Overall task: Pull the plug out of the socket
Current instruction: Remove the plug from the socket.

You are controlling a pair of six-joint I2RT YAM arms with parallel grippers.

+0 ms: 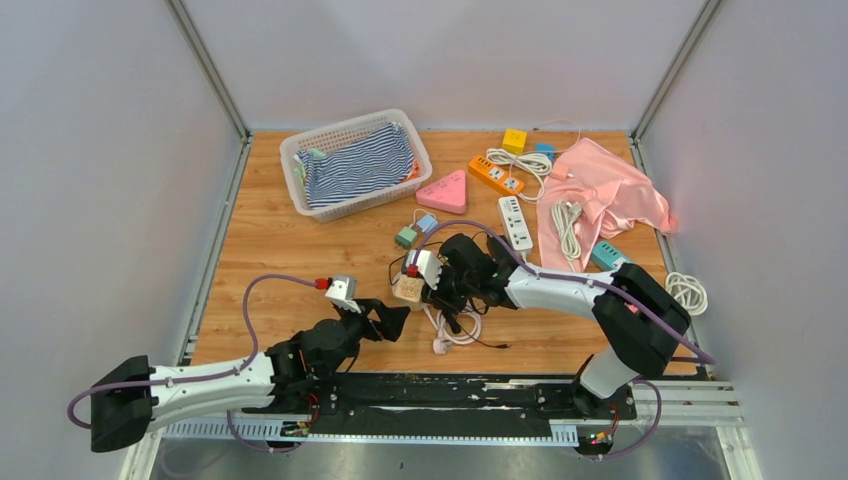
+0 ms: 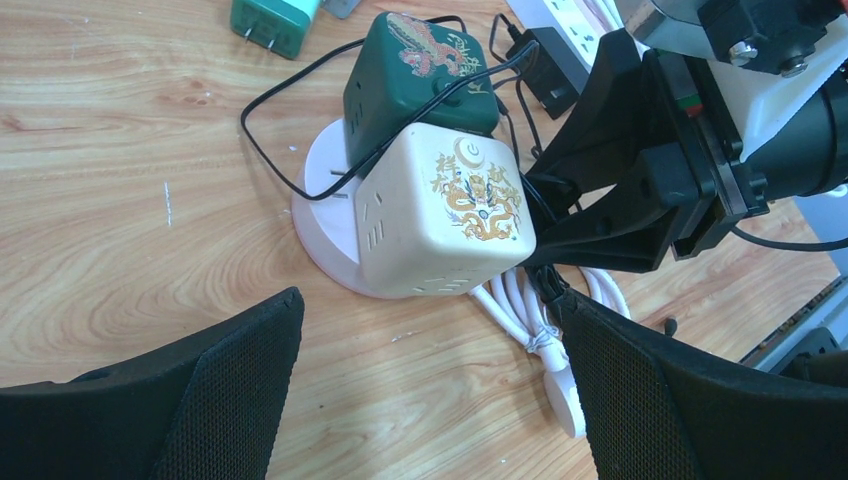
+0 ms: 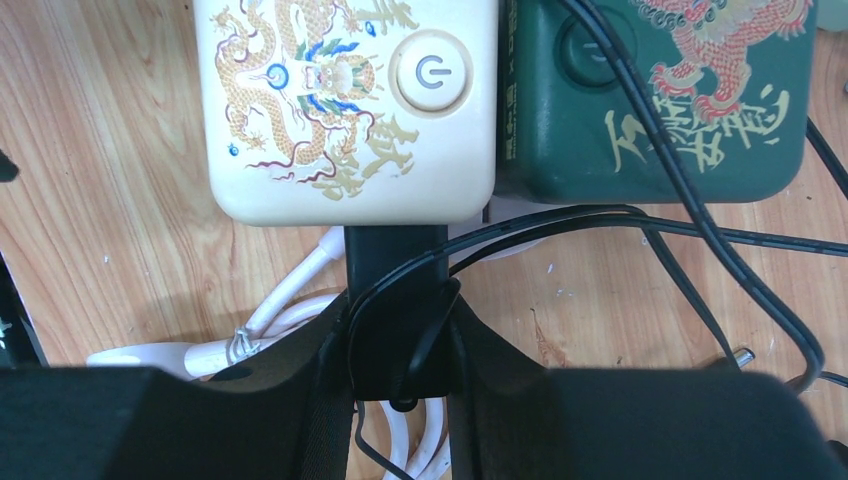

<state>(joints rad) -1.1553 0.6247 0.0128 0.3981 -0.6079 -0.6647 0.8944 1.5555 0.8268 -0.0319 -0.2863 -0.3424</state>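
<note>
The socket is a cream cube (image 3: 345,110) with a dragon print and a power button, resting on a white round base (image 2: 320,215). A black plug (image 3: 395,300) sticks into the side of the cube that faces the right wrist camera, and its thin black cable (image 3: 700,230) loops over a dark green cube (image 3: 660,100) beside it. My right gripper (image 3: 398,310) is shut on the black plug, one finger on each side. Just in front of the cream cube (image 2: 450,210), my left gripper (image 2: 425,310) hangs open and touches nothing.
A bundled white cable (image 2: 530,320) lies under the right gripper. Further back are a white basket (image 1: 296,160) with striped cloth, a pink triangle (image 1: 445,192), an orange power strip (image 1: 497,176), a white power strip (image 1: 515,222) and a pink cloth (image 1: 600,195).
</note>
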